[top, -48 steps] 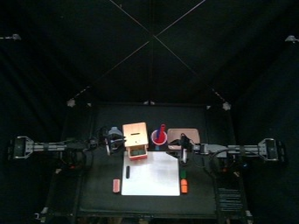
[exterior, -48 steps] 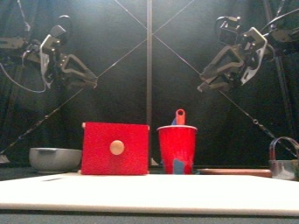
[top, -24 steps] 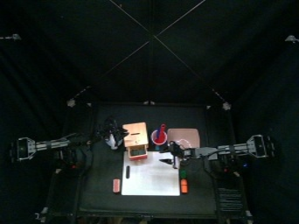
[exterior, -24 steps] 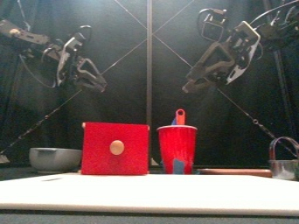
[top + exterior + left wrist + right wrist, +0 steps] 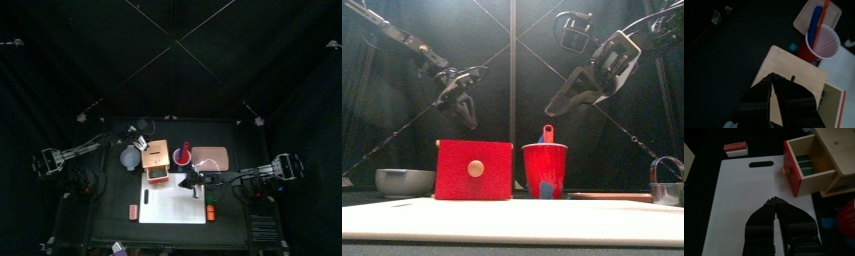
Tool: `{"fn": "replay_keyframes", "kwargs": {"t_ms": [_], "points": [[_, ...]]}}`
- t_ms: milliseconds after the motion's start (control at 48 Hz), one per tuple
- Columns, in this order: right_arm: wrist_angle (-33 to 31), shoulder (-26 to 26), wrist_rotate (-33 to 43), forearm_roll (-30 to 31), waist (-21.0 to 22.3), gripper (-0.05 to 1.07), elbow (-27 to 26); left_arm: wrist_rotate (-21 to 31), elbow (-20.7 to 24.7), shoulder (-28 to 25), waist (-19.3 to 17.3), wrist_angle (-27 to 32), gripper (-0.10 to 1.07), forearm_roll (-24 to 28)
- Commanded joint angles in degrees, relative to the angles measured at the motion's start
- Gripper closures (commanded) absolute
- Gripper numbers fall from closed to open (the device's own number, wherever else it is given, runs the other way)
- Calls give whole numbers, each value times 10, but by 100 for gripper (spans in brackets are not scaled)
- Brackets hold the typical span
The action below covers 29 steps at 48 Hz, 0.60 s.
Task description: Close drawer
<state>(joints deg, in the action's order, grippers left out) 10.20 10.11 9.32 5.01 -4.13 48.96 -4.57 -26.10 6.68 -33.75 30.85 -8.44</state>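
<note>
Both our arms have swung in from the sides, fingers now pressed together, the right gripper (image 5: 773, 203) above the white board facing the drawer (image 5: 804, 164), which stands pulled out, ready for pushing

Pale matt wooden cabinet (image 5: 834, 150) top

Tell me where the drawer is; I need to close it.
In the front view the drawer shows its red front with a knob, left of the red cup, behind the white board.

No writing, label, brand or number can be read on anything in sight here, from any angle.
</note>
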Motion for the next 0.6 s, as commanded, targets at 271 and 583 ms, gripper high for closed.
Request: {"fn": "replay_keyframes", "kwargs": {"t_ms": [271, 583], "points": [[17, -89, 2, -3, -20, 97, -63, -75, 117, -126, -46, 104, 60, -13], [15, -168, 1, 1, -15, 97, -132, -105, 134, -162, -46, 129, 60, -12]]}}
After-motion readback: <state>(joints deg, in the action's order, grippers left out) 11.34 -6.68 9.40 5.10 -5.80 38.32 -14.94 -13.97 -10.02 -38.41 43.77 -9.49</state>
